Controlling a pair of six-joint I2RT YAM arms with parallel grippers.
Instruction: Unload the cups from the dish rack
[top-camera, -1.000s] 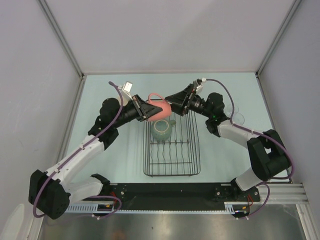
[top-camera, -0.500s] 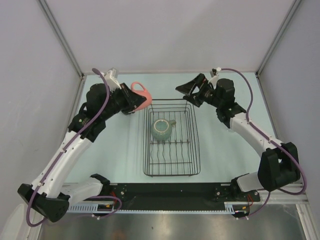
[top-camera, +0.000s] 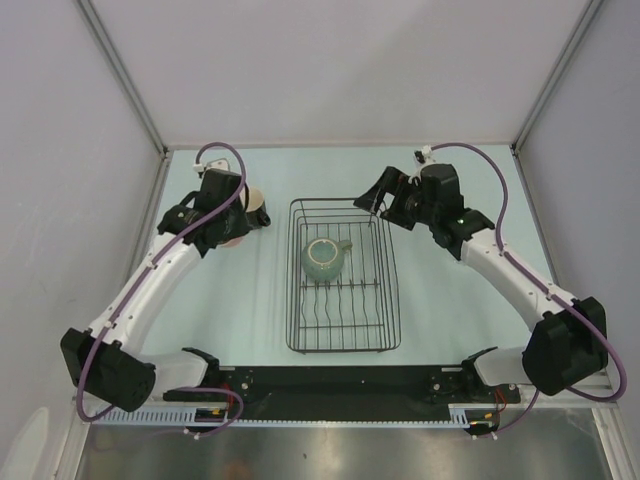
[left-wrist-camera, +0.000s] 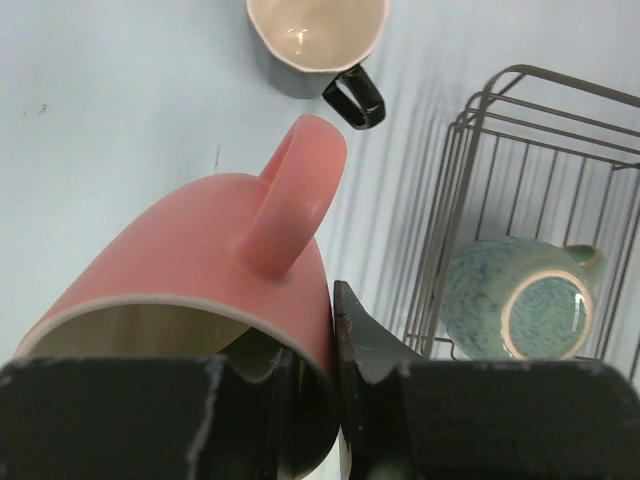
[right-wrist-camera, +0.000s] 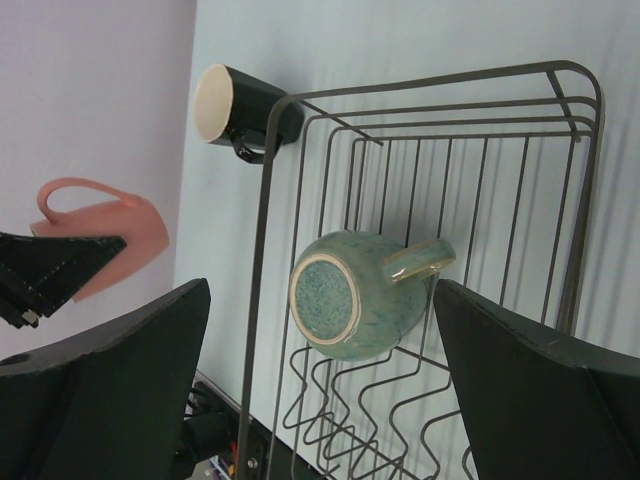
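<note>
- One slip is the main risk. The left gripper (left-wrist-camera: 312, 385) is clenched on the rim of the pink handled ceramic mug (left-wrist-camera: 190, 270), one finger inside and one outside. The mug is tilted, over the pale blue-green tabletop (top-camera: 450, 300) to the left of the rectangular black wire dish rack (left-wrist-camera: 470, 130). Whether its base touches the table cannot be told. A pinch on a glazed wall could let it swivel or drop if it is lowered fast or released while leaning.
- The black handled cup with a cream inside (left-wrist-camera: 315, 40) stands on the table near the mug, on its far side. A careless set-down could knock it.
- The rack's left wall is also near, so a swing to the right could hit the wires.
- The right gripper (top-camera: 372, 192) has its jaws spread wide and holds nothing. It hovers over the rack's far right corner.
- The pale-green glazed cup (right-wrist-camera: 350, 300) sits base-up in the far half of the rack, with its handle to the right. Its rounded body offers little grip.
- The rack's bars crowd that reach, so a finger could catch a wire and drag the rack.
</note>
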